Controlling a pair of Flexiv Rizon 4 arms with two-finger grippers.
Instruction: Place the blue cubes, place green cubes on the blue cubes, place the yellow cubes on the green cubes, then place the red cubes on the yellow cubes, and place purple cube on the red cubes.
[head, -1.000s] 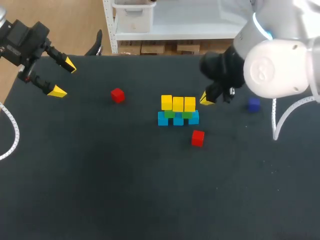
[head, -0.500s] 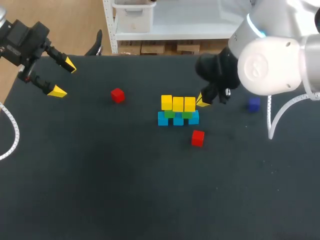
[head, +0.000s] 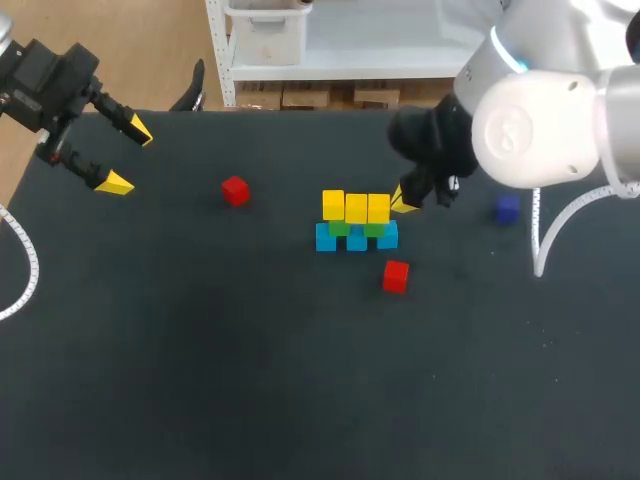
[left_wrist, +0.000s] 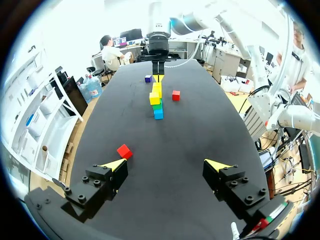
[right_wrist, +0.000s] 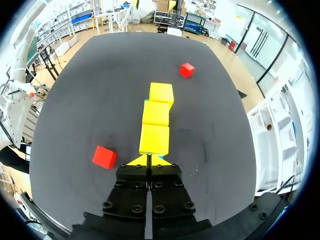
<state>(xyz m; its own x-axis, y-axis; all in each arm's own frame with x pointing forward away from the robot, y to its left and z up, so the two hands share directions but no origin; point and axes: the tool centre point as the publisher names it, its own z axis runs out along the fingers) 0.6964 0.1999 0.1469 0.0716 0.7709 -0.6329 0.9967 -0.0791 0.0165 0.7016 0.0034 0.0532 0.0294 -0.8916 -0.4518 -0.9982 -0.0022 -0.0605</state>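
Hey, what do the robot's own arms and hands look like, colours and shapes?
The left hand and right hand are black and blocky, with screw heads and two fingers tipped in bright yellow wedges. The right arm is glossy white and rounded with a blue ring; a white ribbed cable hangs beside it.

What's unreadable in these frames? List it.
- Green cubes: the head view shows only slivers below the yellow cubes. In the right wrist view the yellow row hides them.
- Right gripper: in the head view its own arm covers part of it.
- Contact between the right fingers and the nearest yellow cube: cannot tell from the right wrist view.
- Purple cube: too small for detail in the left wrist view.
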